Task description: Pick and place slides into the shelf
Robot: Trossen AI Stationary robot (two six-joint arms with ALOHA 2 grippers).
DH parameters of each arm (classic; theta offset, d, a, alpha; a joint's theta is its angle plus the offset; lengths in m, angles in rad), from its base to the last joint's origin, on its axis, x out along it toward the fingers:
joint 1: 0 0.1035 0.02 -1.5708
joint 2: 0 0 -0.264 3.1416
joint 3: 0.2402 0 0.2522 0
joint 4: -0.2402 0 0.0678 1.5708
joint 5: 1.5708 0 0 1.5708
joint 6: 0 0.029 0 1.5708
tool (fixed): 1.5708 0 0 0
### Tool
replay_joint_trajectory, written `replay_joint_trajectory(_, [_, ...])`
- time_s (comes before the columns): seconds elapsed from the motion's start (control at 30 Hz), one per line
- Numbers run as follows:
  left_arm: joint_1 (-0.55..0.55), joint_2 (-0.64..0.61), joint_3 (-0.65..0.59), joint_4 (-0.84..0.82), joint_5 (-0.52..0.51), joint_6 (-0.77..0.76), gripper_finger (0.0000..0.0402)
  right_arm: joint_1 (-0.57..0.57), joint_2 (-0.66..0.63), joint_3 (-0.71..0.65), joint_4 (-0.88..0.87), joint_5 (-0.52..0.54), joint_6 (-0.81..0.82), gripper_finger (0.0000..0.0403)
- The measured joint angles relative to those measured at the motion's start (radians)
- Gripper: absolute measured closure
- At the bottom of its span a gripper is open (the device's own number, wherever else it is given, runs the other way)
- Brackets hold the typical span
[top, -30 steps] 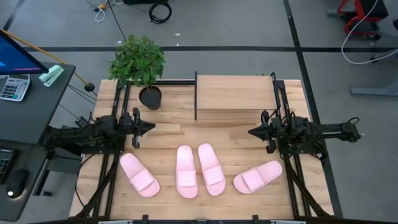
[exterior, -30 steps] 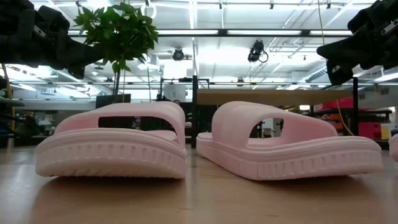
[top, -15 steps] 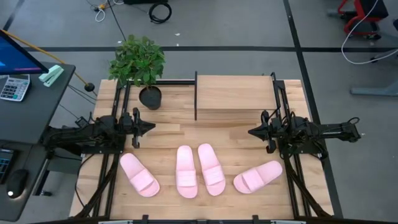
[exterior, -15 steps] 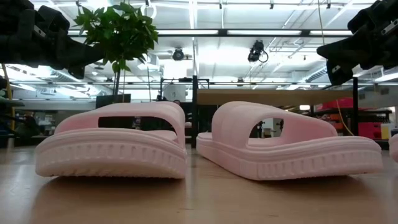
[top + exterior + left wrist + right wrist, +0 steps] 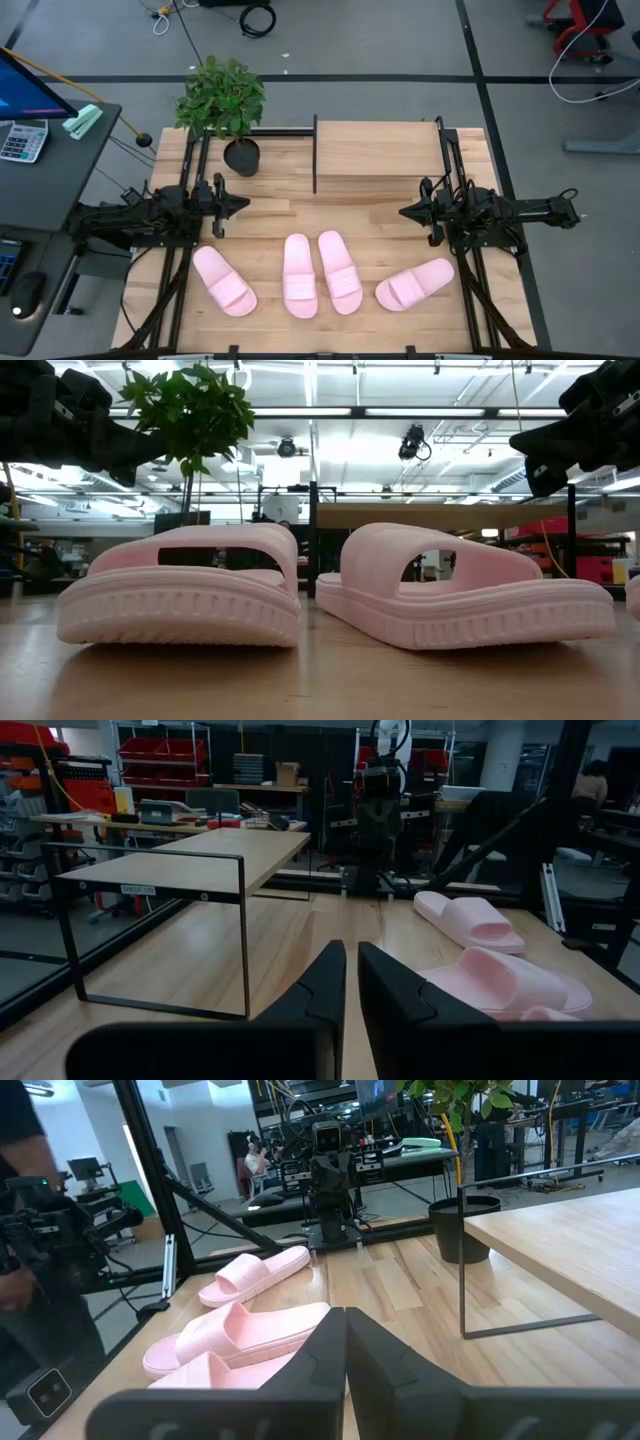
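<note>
1. Nothing has moved since the earlier frames: both arms and all four slides sit exactly where they were.
2. The left gripper [image 5: 243,204] hangs above the tabletop near its left edge with its fingers pressed almost together on nothing. It points toward the table's middle, probably a waiting pose before the first pick.
3. The right gripper [image 5: 404,212] mirrors it near the right edge, fingers pressed together and empty.
4. The slides lie in a row along the tabletop's front edge. The left slide [image 5: 223,280] is nearest the front-left corner, and the middle pair [image 5: 320,274] lies side by side, nearly touching. The right slide [image 5: 414,284] is angled with its right end farther back. Each arm seems to have two within easy reach.
5. The shelf [image 5: 378,150] stands at the back edge, right of centre, with nothing on its top; what lies beneath cannot be seen from above. No slide has been placed yet.
6. A plant [image 5: 222,97] in a pot stands at the back-left corner, apart from the shelf.
</note>
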Motion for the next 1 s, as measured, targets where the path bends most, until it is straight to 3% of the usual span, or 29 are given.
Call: replay_joint_trajectory(1.0, [0.0, 0.0, 0.0, 0.0, 0.0, 0.0, 0.0376, 0.0, 0.0, 0.0, 0.0, 0.0, 0.0, 0.0389])
